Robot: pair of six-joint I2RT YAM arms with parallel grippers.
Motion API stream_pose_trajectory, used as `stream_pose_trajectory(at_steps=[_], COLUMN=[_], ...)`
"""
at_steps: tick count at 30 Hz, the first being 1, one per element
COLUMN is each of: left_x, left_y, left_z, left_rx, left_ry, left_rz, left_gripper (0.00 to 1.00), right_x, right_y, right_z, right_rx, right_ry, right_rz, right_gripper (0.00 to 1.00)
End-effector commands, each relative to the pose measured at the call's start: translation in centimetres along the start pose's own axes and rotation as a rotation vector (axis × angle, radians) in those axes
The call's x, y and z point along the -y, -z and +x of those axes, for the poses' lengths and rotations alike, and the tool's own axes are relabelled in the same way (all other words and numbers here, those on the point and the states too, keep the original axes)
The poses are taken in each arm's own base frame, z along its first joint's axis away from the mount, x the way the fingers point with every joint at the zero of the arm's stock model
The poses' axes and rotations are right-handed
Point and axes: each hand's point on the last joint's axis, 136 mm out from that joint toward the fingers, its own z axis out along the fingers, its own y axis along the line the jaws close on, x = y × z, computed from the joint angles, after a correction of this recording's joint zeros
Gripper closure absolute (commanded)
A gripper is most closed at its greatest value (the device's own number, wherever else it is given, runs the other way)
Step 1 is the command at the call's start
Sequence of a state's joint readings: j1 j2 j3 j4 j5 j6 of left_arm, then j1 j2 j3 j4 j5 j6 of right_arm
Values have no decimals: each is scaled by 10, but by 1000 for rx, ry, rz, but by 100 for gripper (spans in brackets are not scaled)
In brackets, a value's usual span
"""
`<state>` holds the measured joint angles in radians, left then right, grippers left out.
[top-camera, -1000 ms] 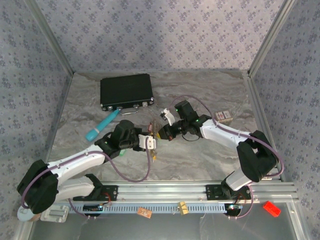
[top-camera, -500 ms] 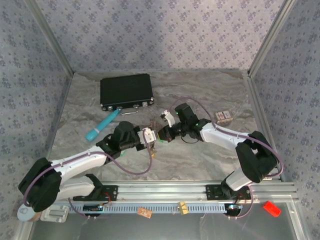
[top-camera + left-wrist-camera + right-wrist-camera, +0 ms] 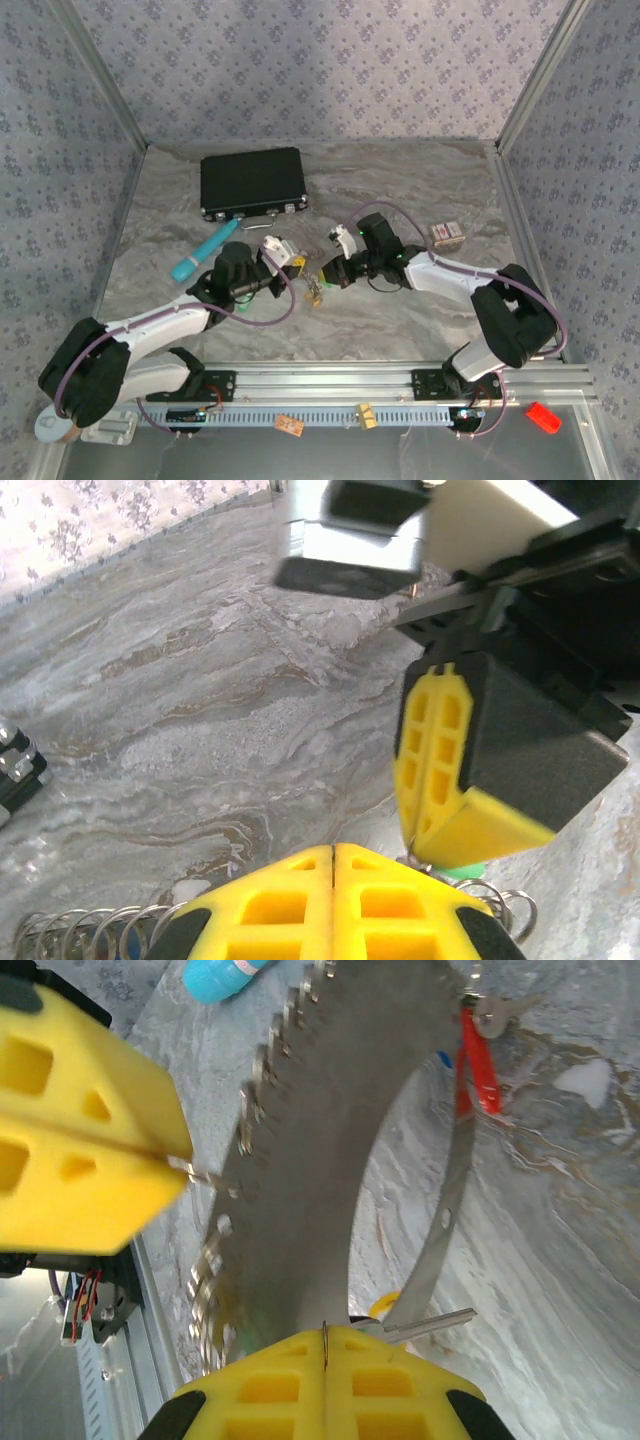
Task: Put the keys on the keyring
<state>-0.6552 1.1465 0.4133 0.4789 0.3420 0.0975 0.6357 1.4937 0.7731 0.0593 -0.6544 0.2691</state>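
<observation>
Plainly unfinished, so far as can be judged. Nearest, on the table (image 3: 400,320) just short of the two grippers, a small bunch of keys (image 3: 315,292), resting on the marble or hanging just over it; cannot tell which. Just beyond, clenched tight, the left gripper (image 3: 296,262), with a stub of thin metal poking from the seam of its pads (image 3: 70,1070), apparently the chain end of the keyring (image 3: 445,1210). Facing it from the right and almost touching, the right gripper (image 3: 324,272), likewise clamped, pinching a fine wire in its seam, seemingly the loop itself. Between the two, stretched as a broad grey arc, partly blurred. Against that arc, a red key (image 3: 476,1060) with a bare metal blade (image 3: 505,1004) beside it; close to the right gripper, a yellow head (image 3: 384,1305) and another blade (image 3: 432,1324); under that gripper, seen from the left wrist, a green head (image 3: 455,858). Threaded or merely lying alongside: impossible to say. Left to do, at a guess: getting every key onto the wire, then letting go. Farther off to the left, a teal tube (image 3: 203,251); at the back, left of centre, a black case (image 3: 252,183); to the far right, a small box (image 3: 447,233); all well apart from the work.
</observation>
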Motion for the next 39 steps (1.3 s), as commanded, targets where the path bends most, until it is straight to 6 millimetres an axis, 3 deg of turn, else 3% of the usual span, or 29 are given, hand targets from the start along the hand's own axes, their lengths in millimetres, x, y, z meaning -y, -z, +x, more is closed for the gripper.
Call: stream_pose_trajectory(at_steps=[1,3,7,10,19,22,27,36,39], left_x=[5,2,-6,-7,4,5,5,6,7], left_y=[7,7,6,6,7,5,5,6,6], left_z=[-22,-23,-23,-24,-21,-22,-19,-19,-19], left_rx=[99,100,88,77,63,51,28,30,31], left_ry=[120,171,269,311,270,276,273,253,248], left_rz=[64,71,67,74,135,140,141,147,149], left_gripper=[100,100,100,100,100,100,100,100,100], right_x=[-4,-4,14,19,21,33,50,69,76], right_y=[13,15,20,21,29,31,22,21,23], right_z=[-6,-2,17,29,32,35,59,79,79], right_rx=[38,30,-35,-75,-31,-62,-151,-190,-189], right_ry=[55,94,175,142,125,22,-183,-299,-305], right_rz=[13,27,179,207,215,221,246,332,373], right_gripper=[100,100,100,100,100,100,100,100,88])
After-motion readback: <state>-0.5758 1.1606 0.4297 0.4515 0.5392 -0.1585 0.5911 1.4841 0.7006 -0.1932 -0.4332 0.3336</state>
